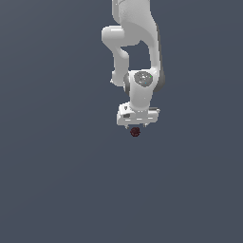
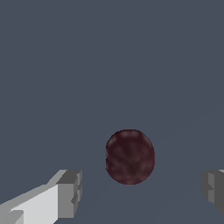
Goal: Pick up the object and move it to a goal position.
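A white robot arm reached down over a plain grey-blue counter (image 1: 57, 190), its pincer (image 1: 137, 126) hanging just above a tiny dark red ball (image 1: 135, 132). In the exterior view the ball sat right beneath the pincer, partly tucked under it, and looked far smaller than the white hand.

The wrist view showed the ball (image 2: 130, 156) between the two grey fingertips (image 2: 70, 192), which stood wide apart — clear counter showed on both sides of it, so nothing was gripped yet. Whether the ball touched the counter could not be told.

The ball was mottled and roughly round, slightly taller than wide. It would probably be light and, being round, apt to roll or squirt sideways. The safest hold would likely be across its widest middle, with the fingertips closing evenly from opposite sides.
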You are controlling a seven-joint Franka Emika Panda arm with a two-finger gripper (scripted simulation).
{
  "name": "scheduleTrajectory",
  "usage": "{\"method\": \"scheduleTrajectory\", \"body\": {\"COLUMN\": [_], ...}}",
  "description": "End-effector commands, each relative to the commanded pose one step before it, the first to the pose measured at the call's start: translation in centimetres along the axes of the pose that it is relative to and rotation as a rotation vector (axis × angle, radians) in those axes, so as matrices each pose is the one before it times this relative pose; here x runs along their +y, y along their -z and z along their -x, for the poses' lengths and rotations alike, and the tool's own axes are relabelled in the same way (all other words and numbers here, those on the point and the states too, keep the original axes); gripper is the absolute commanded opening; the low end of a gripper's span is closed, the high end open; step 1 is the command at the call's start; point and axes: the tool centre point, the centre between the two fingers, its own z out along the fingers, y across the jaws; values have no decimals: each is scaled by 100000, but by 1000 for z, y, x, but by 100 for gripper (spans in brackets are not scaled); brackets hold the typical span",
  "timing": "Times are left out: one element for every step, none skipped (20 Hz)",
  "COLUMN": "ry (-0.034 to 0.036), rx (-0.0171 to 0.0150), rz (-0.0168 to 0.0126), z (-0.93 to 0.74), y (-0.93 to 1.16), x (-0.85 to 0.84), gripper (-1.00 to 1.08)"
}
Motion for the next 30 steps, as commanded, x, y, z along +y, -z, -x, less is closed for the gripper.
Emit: {"method": "scheduleTrajectory", "body": {"ry": [-24, 0, 0, 0, 0, 0, 0, 0, 0, 61, 0, 0, 0, 0, 0, 0, 0, 0, 0, 0, 0, 0, 0, 0, 0, 0, 0, 0, 0, 0], "rx": [53, 0, 0, 0, 0, 0, 0, 0, 0, 32, 0, 0, 0, 0, 0, 0, 0, 0, 0, 0, 0, 0, 0, 0, 0, 0, 0, 0, 0, 0], "rz": [7, 0, 0, 0, 0, 0, 0, 0, 0, -2, 0, 0, 0, 0, 0, 0, 0, 0, 0, 0, 0, 0, 0, 0, 0, 0, 0, 0, 0, 0], "z": [-11, 5, 8, 12, 15, 19, 22, 25, 27, 29, 19, 11, 3, -4, -9, -12, -12, -8, -3, 0, 0, 0, 0, 0, 0, 0, 0, 0, 0, 41], "y": [-11, -91, -151, -211, -270, -328, -385, -441, -495, -508, -475, -415, -354, -294, -235, -179, -126, -74, -24, 0, 0, 0, 0, 0, 0, 0, 0, 0, 0, 79], "x": [13, 0, 0, 0, -1, -1, -1, -1, -1, -34, -1, -1, -1, -1, -1, -1, -1, -1, 0, 0, 0, 0, 0, 0, 0, 0, 0, 0, 0, 1], "gripper": [100, 100, 100, 100, 100, 100, 100, 100, 100, 100, 100, 100, 100, 100, 100, 100, 100, 100, 100, -100, -100, -100, -100, -100, -100, -100, -100, -100, -100, -100]}}
